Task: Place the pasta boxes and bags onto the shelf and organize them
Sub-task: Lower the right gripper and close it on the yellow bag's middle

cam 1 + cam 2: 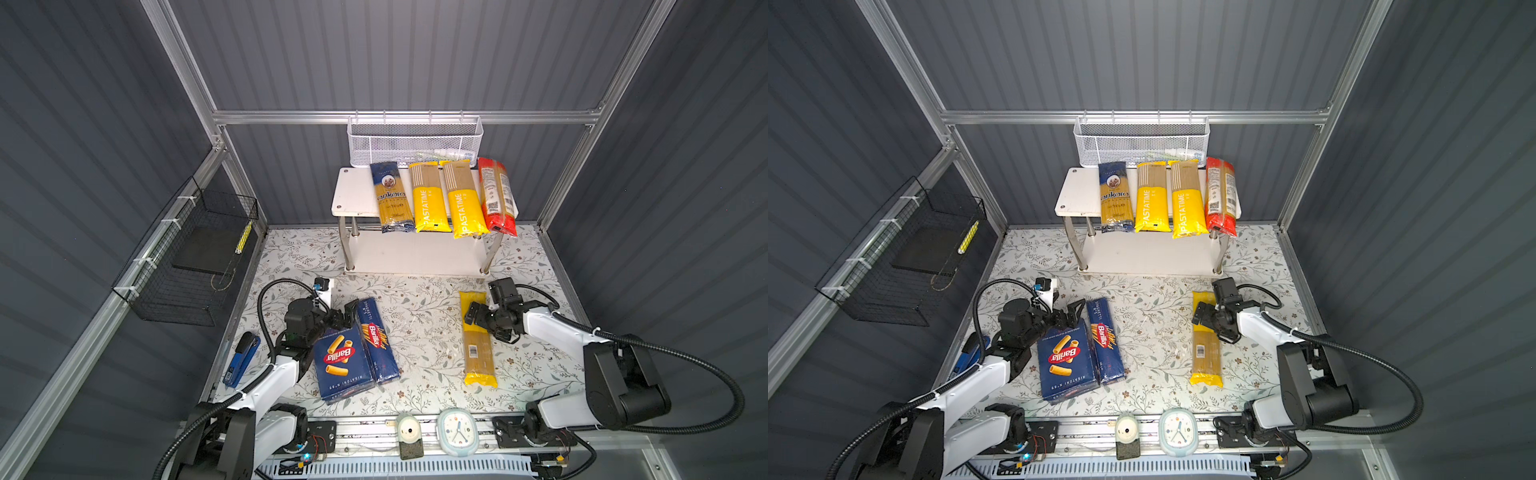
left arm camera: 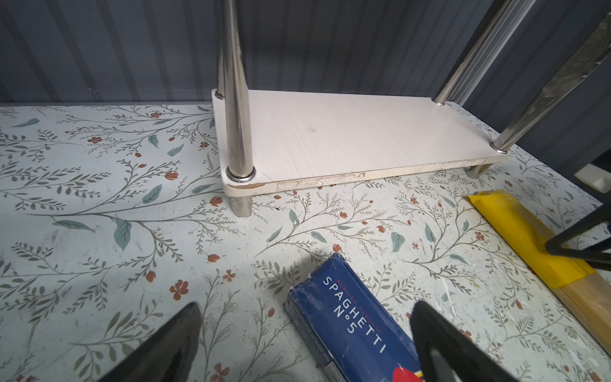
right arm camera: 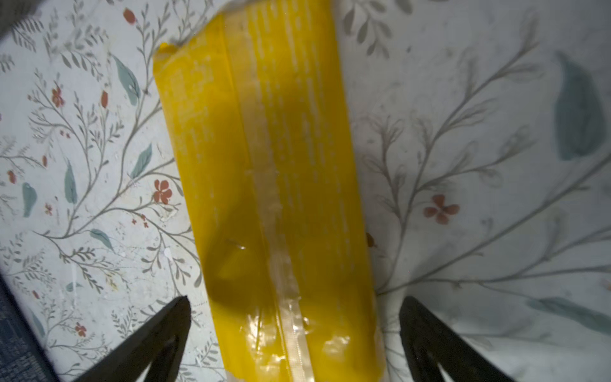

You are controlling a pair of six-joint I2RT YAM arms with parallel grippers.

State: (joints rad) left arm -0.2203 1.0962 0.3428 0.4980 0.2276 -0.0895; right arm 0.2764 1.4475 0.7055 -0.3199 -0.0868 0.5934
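A: How is the right gripper (image 3: 296,306) found?

B: Its jaws are spread as wide as they go and set astride the yellow-clear packet (image 3: 264,165). A strip of worktop (image 1: 419,332) is seen between each fingertip and the wrap, so nothing is clamped.

A: And the left gripper (image 2: 305,309)?

B: It is likewise spread wide, with nothing gripped. It is poised over the far end of the wide Barilla box (image 1: 338,361), and the far end of the narrow Barilla box (image 2: 350,327) is seen between its fingertips.

A: Where is everything laid?

B: The two boxes are laid side by side, touching, towards the near-left corner of the worktop. The packet is laid lengthwise in the right half, well apart from them, with bare floral surface between. The shelf (image 1: 353,195) is set against the far edge. Its top board is crossed by the Ankara bag (image 1: 392,197), two PASTATIME bags (image 1: 428,199) (image 1: 465,201) and the red-clear bag (image 1: 496,195), all overhanging the front edge. That board's left end is left uncovered, and the lower board (image 2: 347,132) is bare.

A: What can be read?

B: "Barilla" is printed in red ovals on both boxes, with "RIGATONI N.89" on the wide one and "SPAGHETTI N°5" on the narrow one. "PASTATIME" and "ankara" are legible on the bags. A barcode is seen on the packet, and the red-clear bag's label is too small to read.
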